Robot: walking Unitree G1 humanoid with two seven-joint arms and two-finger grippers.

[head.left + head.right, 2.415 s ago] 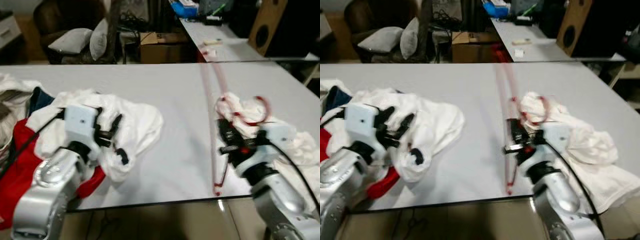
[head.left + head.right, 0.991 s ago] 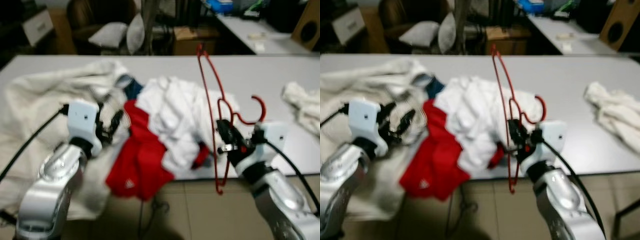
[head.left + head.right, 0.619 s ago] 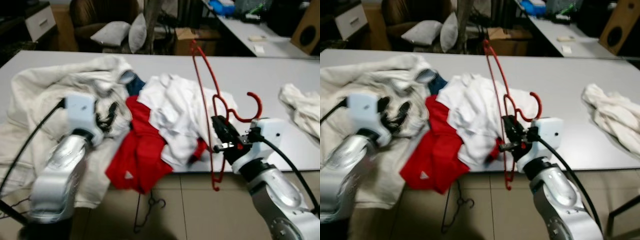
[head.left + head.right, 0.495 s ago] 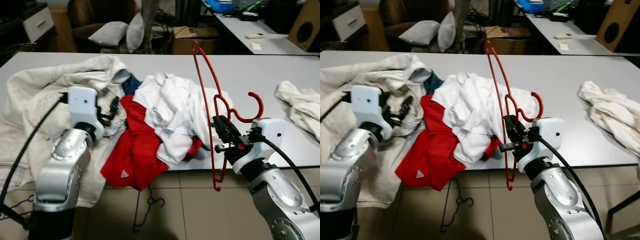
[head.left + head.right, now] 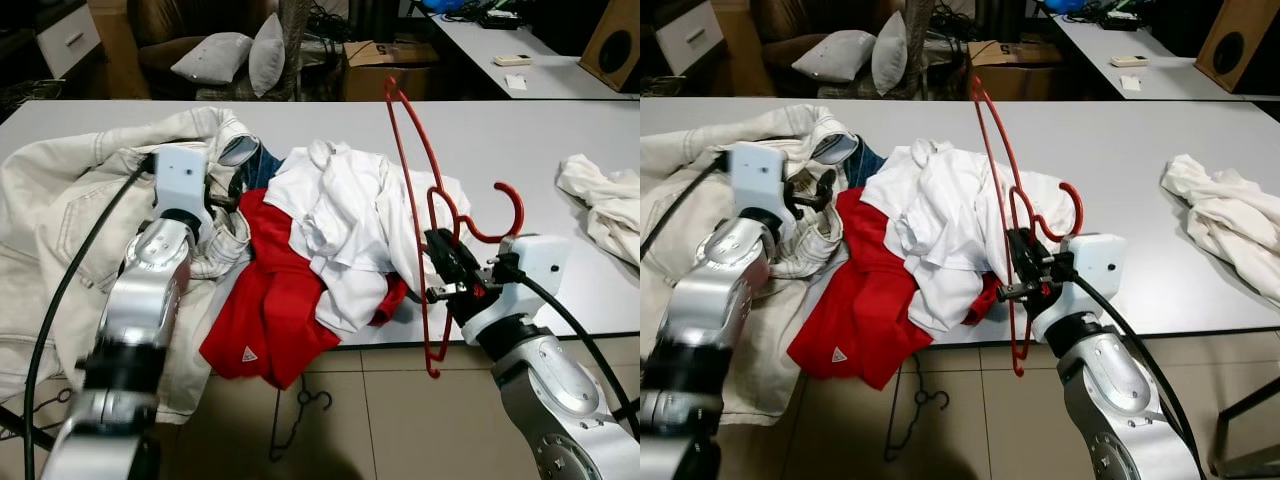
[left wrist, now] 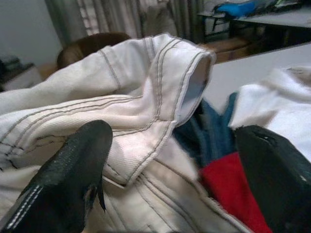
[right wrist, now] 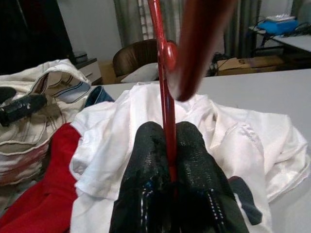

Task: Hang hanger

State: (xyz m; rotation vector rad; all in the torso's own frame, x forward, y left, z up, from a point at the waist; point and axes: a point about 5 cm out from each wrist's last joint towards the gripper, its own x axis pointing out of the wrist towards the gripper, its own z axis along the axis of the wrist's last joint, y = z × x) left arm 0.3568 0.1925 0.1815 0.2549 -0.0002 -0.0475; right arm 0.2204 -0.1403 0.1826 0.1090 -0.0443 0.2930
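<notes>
A red plastic hanger (image 5: pixel 412 205) stands nearly upright at the table's front edge, hook (image 5: pixel 508 205) toward the right. My right gripper (image 5: pixel 447 283) is shut on its lower bar, and in the right wrist view the two fingers (image 7: pixel 151 160) pinch the red hanger (image 7: pixel 164 77). My left gripper (image 5: pixel 224 200) is stretched out over the cream jacket (image 5: pixel 70 185) at the left. It is open, its fingers (image 6: pixel 73 170) spread on either side of the jacket's collar (image 6: pixel 180 82) with nothing held.
A pile of clothes lies mid-table: a white shirt (image 5: pixel 340 215), a red garment (image 5: pixel 270 300) hanging over the edge, something blue (image 5: pixel 262 165). Another white cloth (image 5: pixel 600 205) lies at the right. A black wire hanger (image 5: pixel 300 415) is on the floor. Chair and pillows behind.
The left arm has reached farther forward over the jacket. The right gripper keeps hold of the hanger in much the same pose. The camera view has shifted slightly.
</notes>
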